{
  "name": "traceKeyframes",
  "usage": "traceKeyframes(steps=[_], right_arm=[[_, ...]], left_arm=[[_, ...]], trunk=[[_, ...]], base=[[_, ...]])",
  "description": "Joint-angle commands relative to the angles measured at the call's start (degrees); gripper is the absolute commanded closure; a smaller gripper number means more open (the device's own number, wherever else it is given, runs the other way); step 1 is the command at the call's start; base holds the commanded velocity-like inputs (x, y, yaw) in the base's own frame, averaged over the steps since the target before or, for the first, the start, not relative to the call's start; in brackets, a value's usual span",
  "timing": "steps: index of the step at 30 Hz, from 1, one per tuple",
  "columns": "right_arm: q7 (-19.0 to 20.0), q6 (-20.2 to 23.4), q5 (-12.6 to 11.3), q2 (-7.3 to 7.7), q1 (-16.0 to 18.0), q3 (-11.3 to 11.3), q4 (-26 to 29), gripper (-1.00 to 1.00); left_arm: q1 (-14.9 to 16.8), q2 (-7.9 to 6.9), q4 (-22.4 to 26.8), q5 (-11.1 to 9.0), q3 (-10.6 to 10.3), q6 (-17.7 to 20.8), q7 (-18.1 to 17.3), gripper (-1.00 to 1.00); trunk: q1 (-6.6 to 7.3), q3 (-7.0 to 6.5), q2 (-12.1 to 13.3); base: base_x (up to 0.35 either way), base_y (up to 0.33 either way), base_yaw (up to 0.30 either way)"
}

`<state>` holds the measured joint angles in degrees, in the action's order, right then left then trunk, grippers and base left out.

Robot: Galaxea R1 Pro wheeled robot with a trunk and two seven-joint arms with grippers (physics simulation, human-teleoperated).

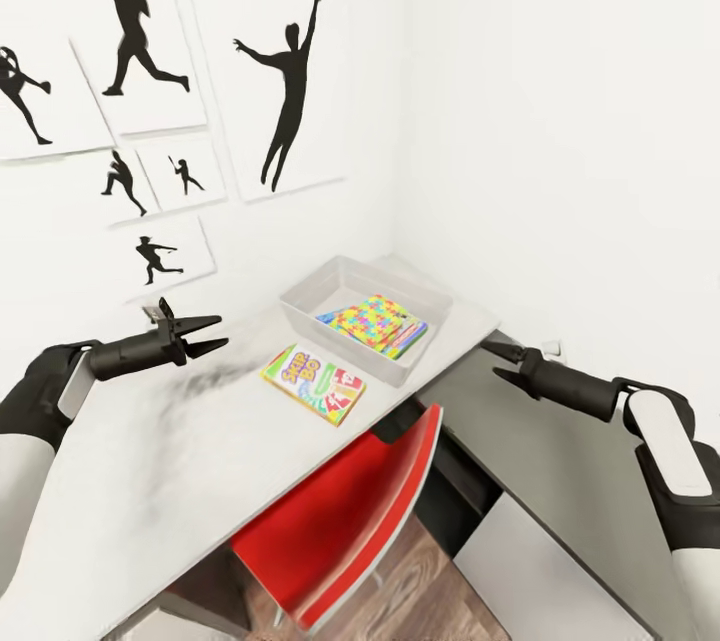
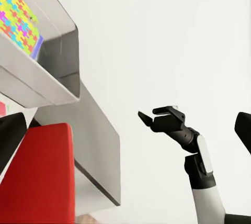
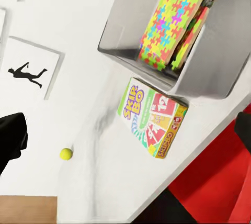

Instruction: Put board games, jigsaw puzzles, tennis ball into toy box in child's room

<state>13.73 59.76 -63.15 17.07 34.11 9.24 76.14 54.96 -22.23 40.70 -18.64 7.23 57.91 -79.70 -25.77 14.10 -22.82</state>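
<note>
**Skip-Bo box lies between both arms, just outside the tray**

Skip-Bo board game (image 1: 314, 384), a flat green-yellow-red box, lies on the long white-topped table (image 1: 150, 461), just beside the near wall of the shallow light-grey toy box (image 1: 300, 301). In the head view its long axis runs slantwise across the table, roughly along that wall. Multicolour jigsaw-patterned squares (image 1: 372, 321) already lie inside the tray. The left gripper (image 1: 208, 335) hovers over the tabletop with its fingers apart, pointing towards the box; the right gripper (image 1: 505, 362) hangs beyond the table's end, fingers also spread. I judge the left arm to have the clearer approach.

From the left wrist, the tray's flared wall (image 2: 52, 72) and the puzzle pattern (image 2: 15, 20) show, with the right gripper (image 2: 149, 118) facing across, empty.

From the right wrist, the Skip-Bo box (image 3: 151, 124) sits against the tray (image 3: 209, 82), and a small yellow-green tennis ball (image 3: 66, 154) rests well apart on the table. The stack may hide a further box; the edges are too thin to tell.
</note>
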Motion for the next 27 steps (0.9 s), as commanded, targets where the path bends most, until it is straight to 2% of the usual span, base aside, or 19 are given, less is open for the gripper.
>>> traceKeyframes(steps=[1, 14, 19, 23, 27], right_arm=[[0.6, 0.2, 0.6, -0.01, 0.0, 0.0, 0.0, -1.00], [0.4, 0.2, 0.5, 0.06, -0.8, -0.1, 0.4, -1.00], [0.6, 0.2, 0.3, 0.42, -2.3, 0.0, 0.8, -1.00], [0.8, 0.2, 0.1, 0.66, -5.1, 0.2, 1.5, -1.00], [1.1, 0.2, 0.0, 0.81, -9.0, 0.5, 6.5, -1.00]], left_arm=[[0.0, 0.00, 0.0, -0.1, 0.0, 0.6, -0.1, -1.00], [-0.4, -0.17, 0.0, -0.1, 0.1, 0.4, -0.1, -1.00], [-1.3, -1.20, 0.0, -0.2, 0.2, -2.4, -0.5, -1.00], [-2.3, -1.87, 0.0, -0.4, 0.4, -3.4, -0.7, -1.00], [-4.0, -3.54, 0.1, -0.7, 0.5, -3.6, -1.1, -1.00]], trunk=[[-0.02, 0.01, -0.1], [-0.02, -1.14, -0.1], [-0.02, -1.48, -0.1], [-0.02, -1.72, -0.1], [-0.02, -1.93, -0.1]], base=[[-0.098, 0.001, 0.094], [-0.014, 0.000, 0.137], [0.000, 0.000, 0.215], [0.000, 0.000, 0.236], [0.000, 0.000, 0.242]])
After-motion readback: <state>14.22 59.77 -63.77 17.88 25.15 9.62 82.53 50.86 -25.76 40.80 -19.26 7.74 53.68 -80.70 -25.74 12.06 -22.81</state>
